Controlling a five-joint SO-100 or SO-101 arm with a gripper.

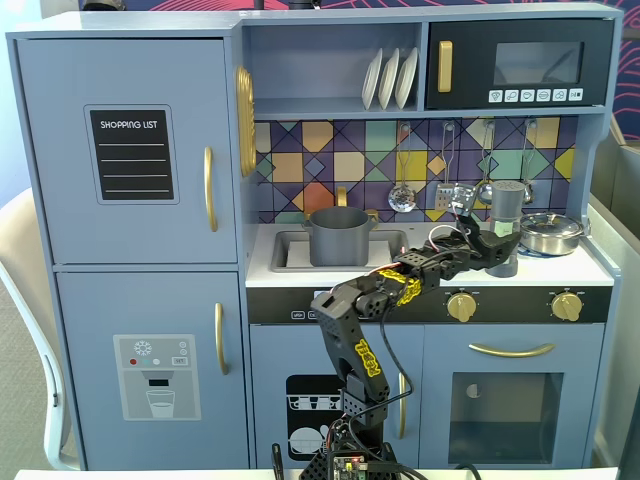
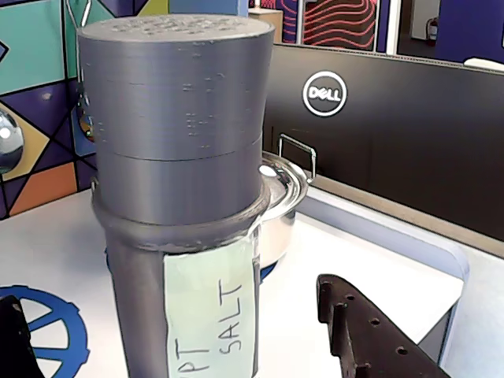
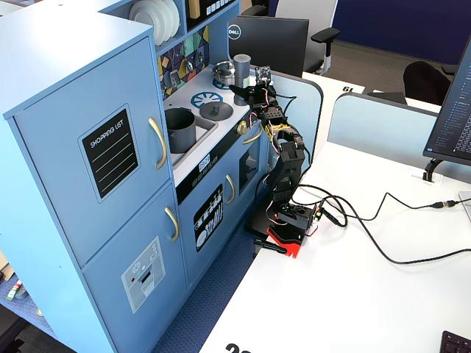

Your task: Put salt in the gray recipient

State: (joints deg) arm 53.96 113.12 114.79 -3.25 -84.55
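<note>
Wrist view: claw (image 2: 197, 346) spread around the salt (image 2: 177, 150), unpinched, well right of the gray recipient (image 1: 341, 236).

One fixed view faces the toy kitchen's counter (image 1: 560, 268) front-on. Another looks down from the counter's left-front corner. The wrist view sits close, low over the right end. All share it.

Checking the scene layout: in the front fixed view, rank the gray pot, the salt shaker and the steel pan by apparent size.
1. gray pot
2. steel pan, wider than the shaker
3. salt shaker, partly hidden by the gripper, so this rank is unsure
</note>
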